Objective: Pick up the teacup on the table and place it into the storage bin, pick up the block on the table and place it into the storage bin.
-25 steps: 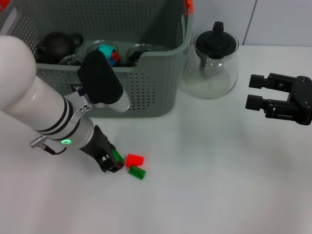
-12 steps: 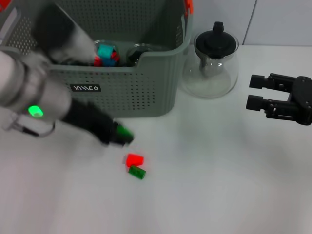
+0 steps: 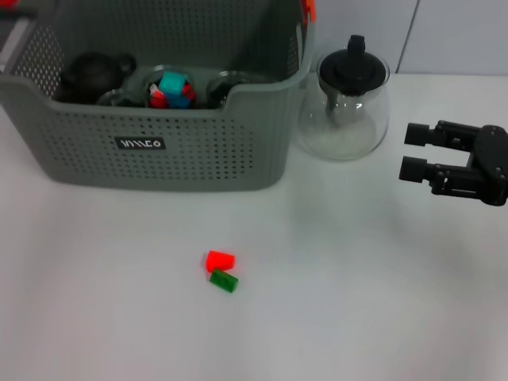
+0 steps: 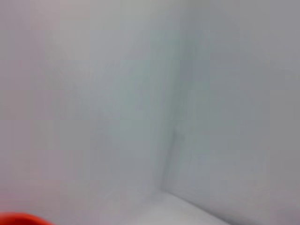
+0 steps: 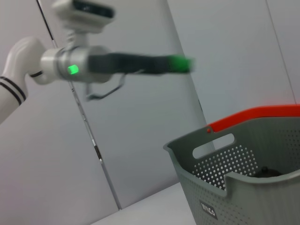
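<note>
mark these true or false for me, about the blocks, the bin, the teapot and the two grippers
1. A red block and a green block lie on the table. True.
2. The glass teapot stands inside the storage bin. False: it stands on the table beside it.
3. The left gripper is raised with something green at its tip. True.
4. The right gripper grips the teapot. False: it is open, apart from it.
</note>
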You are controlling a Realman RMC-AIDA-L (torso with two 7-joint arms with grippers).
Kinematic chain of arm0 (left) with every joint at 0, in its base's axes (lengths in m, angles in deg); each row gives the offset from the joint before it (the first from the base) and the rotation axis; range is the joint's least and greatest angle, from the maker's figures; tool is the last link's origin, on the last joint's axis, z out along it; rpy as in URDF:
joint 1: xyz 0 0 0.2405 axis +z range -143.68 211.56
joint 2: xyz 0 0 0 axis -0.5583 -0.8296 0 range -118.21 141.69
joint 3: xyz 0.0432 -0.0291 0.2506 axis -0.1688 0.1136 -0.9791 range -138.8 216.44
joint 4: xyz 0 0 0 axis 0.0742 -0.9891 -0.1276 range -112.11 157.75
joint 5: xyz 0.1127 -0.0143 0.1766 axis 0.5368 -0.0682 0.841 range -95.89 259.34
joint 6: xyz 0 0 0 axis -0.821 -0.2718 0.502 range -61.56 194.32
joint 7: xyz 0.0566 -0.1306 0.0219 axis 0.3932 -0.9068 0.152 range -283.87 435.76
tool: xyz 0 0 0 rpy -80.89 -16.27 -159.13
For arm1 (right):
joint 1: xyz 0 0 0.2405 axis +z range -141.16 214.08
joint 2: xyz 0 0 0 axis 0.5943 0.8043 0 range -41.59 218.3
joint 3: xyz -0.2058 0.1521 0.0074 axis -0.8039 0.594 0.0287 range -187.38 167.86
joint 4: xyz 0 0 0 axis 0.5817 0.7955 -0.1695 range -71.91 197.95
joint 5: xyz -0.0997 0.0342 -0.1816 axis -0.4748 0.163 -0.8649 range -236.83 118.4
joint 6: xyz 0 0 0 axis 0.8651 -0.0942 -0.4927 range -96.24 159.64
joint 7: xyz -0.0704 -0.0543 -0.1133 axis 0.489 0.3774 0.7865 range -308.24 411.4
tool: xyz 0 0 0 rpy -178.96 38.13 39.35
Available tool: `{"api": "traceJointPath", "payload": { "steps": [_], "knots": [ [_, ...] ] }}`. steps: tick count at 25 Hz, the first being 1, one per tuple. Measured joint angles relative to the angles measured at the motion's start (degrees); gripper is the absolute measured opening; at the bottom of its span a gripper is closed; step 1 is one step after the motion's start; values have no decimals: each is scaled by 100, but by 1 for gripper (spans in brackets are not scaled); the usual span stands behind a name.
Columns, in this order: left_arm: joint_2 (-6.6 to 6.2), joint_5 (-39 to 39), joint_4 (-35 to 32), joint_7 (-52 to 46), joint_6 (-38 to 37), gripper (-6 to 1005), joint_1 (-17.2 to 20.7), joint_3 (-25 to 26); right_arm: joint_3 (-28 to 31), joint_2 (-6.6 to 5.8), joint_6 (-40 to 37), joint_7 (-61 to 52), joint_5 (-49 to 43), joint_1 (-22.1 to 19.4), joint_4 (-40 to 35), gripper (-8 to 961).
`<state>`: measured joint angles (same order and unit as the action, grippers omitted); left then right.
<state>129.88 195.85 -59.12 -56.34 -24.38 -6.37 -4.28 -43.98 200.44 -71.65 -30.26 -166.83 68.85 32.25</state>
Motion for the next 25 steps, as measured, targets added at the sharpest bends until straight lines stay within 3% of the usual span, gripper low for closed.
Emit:
{"api": "traceJointPath", "payload": {
  "steps": [4, 12, 17, 25],
  "knots": [
    [-58, 1324, 838, -241, 1535, 408, -415, -483, -13, 7, 25, 2, -3, -3, -13, 789],
    [-71, 3608, 2950, -641, 3399, 409, -1365, -558, 5, -15, 26, 6, -6, -2, -17, 789],
    [-41, 4477, 3425, -940, 3940, 415, -1546, -574, 0, -18, 55, 9, -6, 10, -17, 789],
    [-37, 4728, 3608, -1035, 4012, 425, -1614, -585, -47, -21, 74, 18, -5, 40, -17, 789]
  ]
}}
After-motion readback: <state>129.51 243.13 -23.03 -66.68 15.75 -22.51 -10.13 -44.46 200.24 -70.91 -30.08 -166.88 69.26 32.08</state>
